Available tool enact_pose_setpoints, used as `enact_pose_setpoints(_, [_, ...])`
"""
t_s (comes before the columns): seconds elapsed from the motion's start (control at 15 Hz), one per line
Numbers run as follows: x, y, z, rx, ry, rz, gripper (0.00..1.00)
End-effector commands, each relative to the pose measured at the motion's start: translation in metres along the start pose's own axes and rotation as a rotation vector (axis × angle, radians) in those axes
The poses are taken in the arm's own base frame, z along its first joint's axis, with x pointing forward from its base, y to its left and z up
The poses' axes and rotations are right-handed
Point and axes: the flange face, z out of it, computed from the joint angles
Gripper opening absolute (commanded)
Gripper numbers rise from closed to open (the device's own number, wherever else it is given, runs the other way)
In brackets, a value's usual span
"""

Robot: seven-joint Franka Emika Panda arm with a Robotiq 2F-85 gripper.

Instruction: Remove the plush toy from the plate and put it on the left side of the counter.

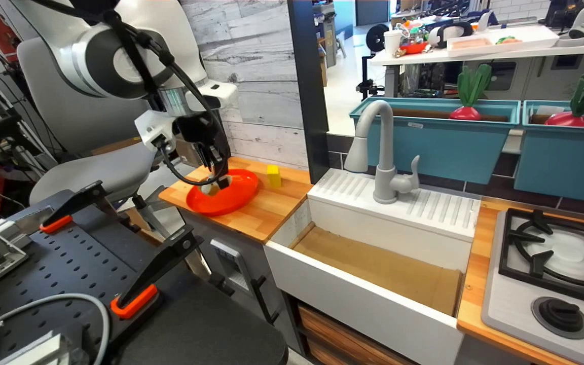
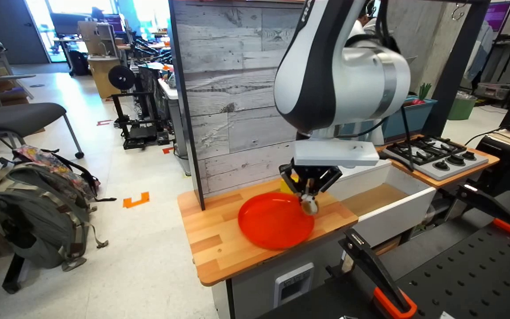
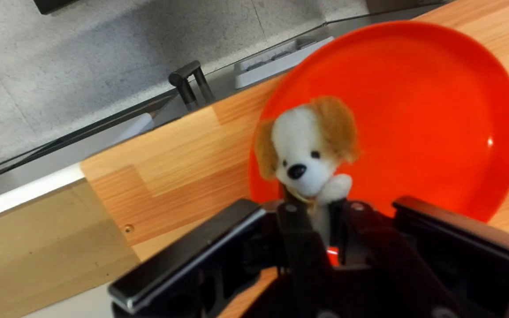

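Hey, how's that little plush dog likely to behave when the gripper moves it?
The plush dog will probably squash rather than break, judging by how fuzzy it looks. It's likely light, being far smaller than the plate. Its head may wobble, since the gripper pinches lower down and leaves it free.

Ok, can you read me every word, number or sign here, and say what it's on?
No text here reads clearly.
Too small: white label on a blue-green plastic planter box.
Blurred and cut off by the picture's top edge: lettering on the white-and-black robot arm.
Too small: pale markings on the two black clamps with orange ends.
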Motion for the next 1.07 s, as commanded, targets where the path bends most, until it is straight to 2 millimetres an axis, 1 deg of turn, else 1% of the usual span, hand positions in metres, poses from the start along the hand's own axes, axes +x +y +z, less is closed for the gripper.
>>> enact_pose_setpoints(0.0, [-0.01, 0.049, -0.032, -0.008, 0.019, 0.048, 0.04])
enact_pose_setpoints(0.13, [-0.002, 0.075, -0.037, -0.009, 0.026, 0.1, 0.04])
enact_pose_setpoints(0.27, [0.012, 0.096, -0.039, -0.002, 0.034, 0.144, 0.04])
enact_pose_setpoints(0.47, [0.028, 0.117, -0.033, 0.001, 0.034, 0.179, 0.04])
enact_pose_setpoints(0.6, [0.036, 0.123, -0.027, 0.008, 0.028, 0.193, 0.04])
enact_pose_setpoints(0.73, [0.043, 0.123, -0.017, 0.012, 0.029, 0.2, 0.04])
enact_pose_setpoints(1.0, [0.054, 0.112, 0.009, 0.021, 0.011, 0.197, 0.04])
